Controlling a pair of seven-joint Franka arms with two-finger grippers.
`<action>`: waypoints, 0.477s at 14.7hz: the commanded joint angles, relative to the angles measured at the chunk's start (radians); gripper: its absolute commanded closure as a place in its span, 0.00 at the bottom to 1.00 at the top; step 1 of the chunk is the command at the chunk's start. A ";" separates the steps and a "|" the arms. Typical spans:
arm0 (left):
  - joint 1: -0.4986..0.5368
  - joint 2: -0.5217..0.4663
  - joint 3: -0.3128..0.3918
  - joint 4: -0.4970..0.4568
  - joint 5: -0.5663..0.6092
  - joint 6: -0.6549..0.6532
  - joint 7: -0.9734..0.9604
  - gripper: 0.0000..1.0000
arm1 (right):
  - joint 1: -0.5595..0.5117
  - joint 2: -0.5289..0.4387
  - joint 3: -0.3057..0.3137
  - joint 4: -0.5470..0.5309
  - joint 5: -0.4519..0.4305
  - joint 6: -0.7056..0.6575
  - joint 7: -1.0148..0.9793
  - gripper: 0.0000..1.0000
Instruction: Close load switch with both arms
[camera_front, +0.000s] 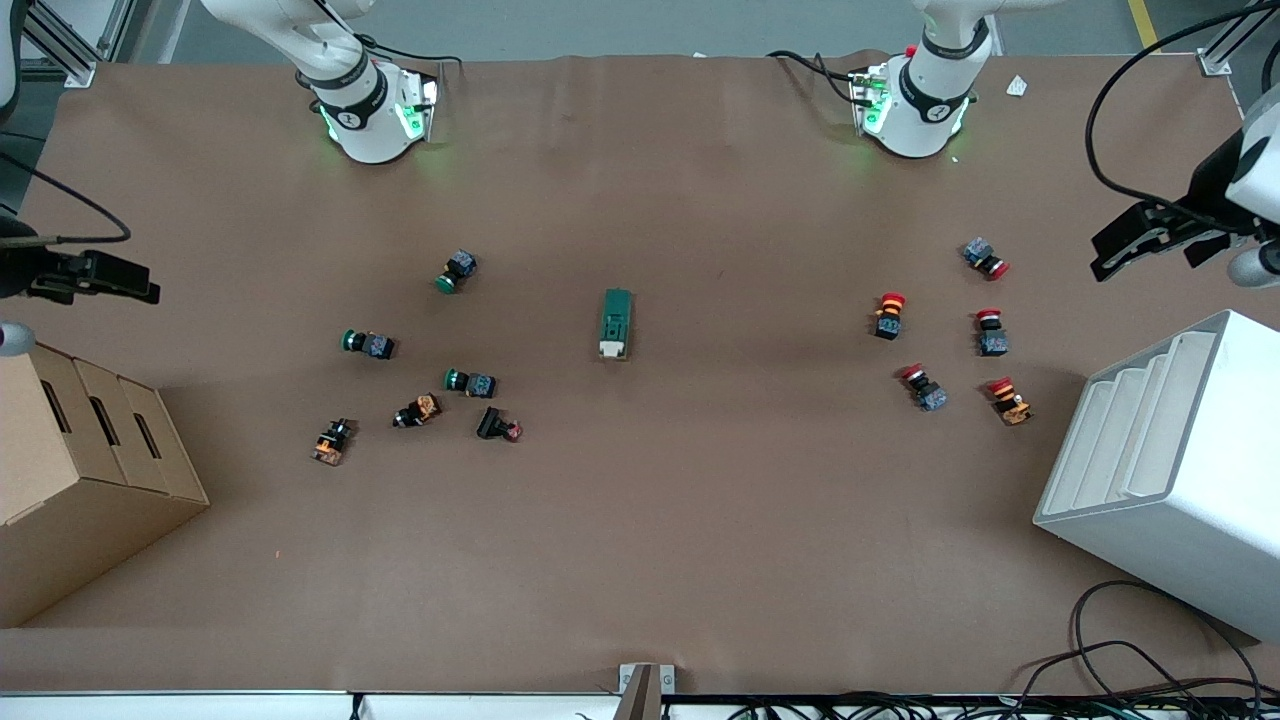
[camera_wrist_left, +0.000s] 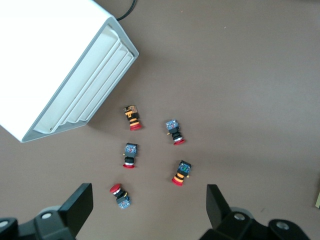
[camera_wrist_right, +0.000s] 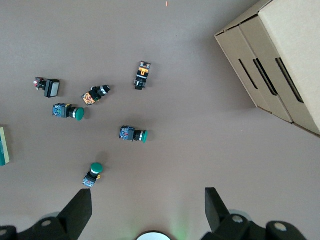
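The load switch (camera_front: 616, 323) is a dark green oblong block with a cream lever end that points toward the front camera. It lies alone at the table's middle, and its edge shows in the right wrist view (camera_wrist_right: 3, 146). My left gripper (camera_front: 1125, 245) hangs open and empty high over the left arm's end of the table; its view shows its spread fingers (camera_wrist_left: 80, 205) over red pushbuttons. My right gripper (camera_front: 110, 277) hangs open and empty high over the right arm's end; its fingers (camera_wrist_right: 80, 210) stand wide apart in its own view.
Green and orange-black pushbuttons (camera_front: 470, 382) lie scattered toward the right arm's end, near a cardboard box (camera_front: 80, 470). Several red pushbuttons (camera_front: 889, 315) lie toward the left arm's end, near a white slotted rack (camera_front: 1170, 470). Cables (camera_front: 1150, 660) lie at the front edge.
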 joint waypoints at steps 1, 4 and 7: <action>-0.045 -0.026 0.009 -0.031 -0.009 -0.008 0.020 0.00 | -0.005 -0.099 0.024 -0.110 -0.036 0.031 0.024 0.00; -0.045 -0.045 0.007 -0.060 -0.018 -0.007 0.028 0.00 | -0.083 -0.152 0.106 -0.156 -0.036 0.044 0.024 0.00; -0.040 -0.100 -0.001 -0.142 -0.018 0.017 0.030 0.00 | -0.071 -0.169 0.106 -0.158 -0.037 0.038 0.026 0.00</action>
